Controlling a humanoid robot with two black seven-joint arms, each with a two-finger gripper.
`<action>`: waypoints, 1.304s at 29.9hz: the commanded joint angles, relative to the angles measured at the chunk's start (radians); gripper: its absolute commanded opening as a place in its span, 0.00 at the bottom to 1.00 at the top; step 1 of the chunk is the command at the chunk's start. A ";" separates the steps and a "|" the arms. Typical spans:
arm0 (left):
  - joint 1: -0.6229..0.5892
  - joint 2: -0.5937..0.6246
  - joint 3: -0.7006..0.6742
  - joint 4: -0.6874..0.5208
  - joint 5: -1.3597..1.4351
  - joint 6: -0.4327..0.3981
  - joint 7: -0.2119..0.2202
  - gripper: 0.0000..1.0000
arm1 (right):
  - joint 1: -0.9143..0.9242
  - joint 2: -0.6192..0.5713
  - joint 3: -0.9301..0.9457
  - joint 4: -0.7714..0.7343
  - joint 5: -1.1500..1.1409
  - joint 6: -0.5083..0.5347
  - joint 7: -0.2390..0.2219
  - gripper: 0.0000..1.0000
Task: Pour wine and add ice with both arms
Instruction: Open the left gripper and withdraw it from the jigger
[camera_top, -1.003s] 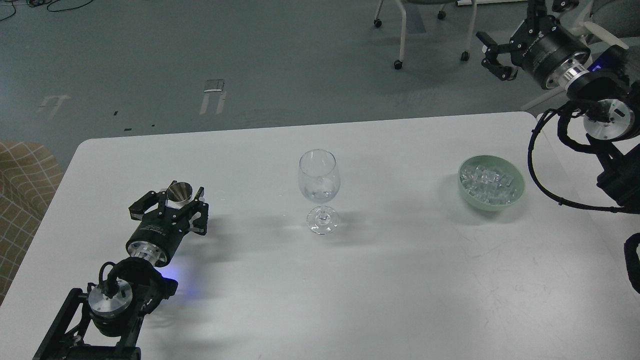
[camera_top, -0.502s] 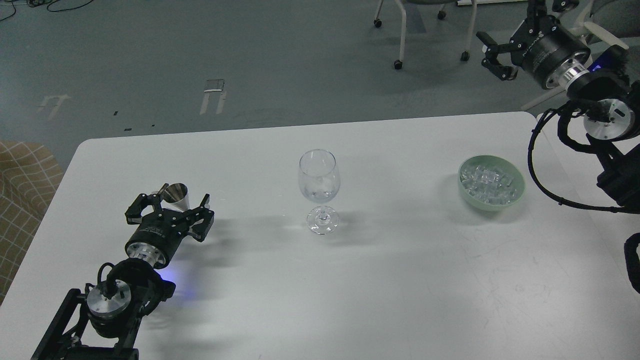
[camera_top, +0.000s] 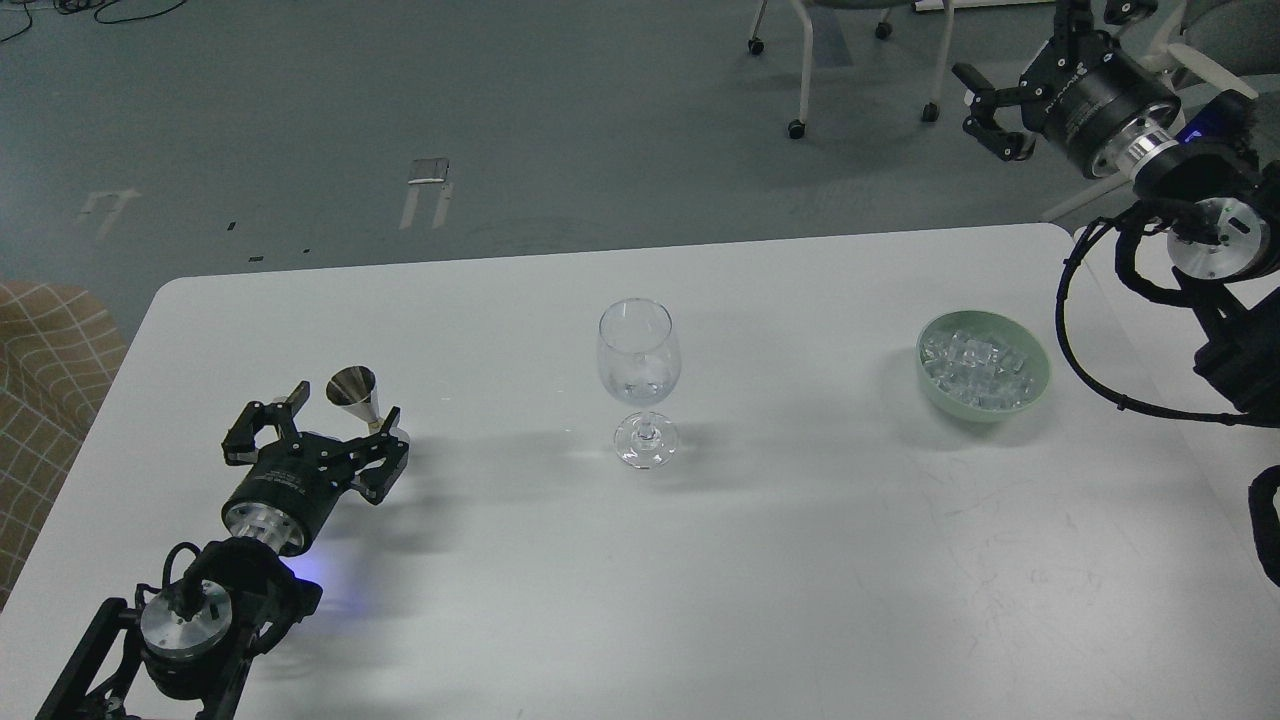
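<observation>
A clear wine glass (camera_top: 638, 375) stands at the table's middle, with a little clear content low in its bowl. A small silver measuring cup (camera_top: 354, 393) stands upright on the table at the left. My left gripper (camera_top: 333, 428) is open just in front of it, fingers spread to either side and not gripping it. A heap of clear ice cubes (camera_top: 975, 362) fills a pale green bowl (camera_top: 1035, 385) at the right. My right gripper (camera_top: 985, 110) is open and empty, held high beyond the table's far right corner.
The white table (camera_top: 800, 560) ends at a rounded far edge. Chair legs on castors (camera_top: 800, 100) stand on the grey floor behind. A checked cushion (camera_top: 40, 370) lies off the table's left edge. My right arm's cable (camera_top: 1075, 350) loops beside the bowl.
My left gripper has drawn back toward the left and near edge, leaving the silver cup standing free on the table. The right arm has hardly moved.
</observation>
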 joint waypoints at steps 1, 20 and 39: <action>0.042 0.013 -0.013 -0.025 -0.002 -0.001 0.017 0.98 | -0.001 -0.002 -0.002 0.000 0.000 0.000 0.000 1.00; 0.206 0.260 -0.124 -0.035 0.010 -0.349 0.024 0.98 | -0.020 -0.016 -0.002 0.021 0.000 0.000 0.000 1.00; -0.389 0.345 -0.047 0.251 0.441 -0.370 -0.005 0.98 | -0.024 -0.026 -0.003 0.051 -0.055 0.000 -0.002 1.00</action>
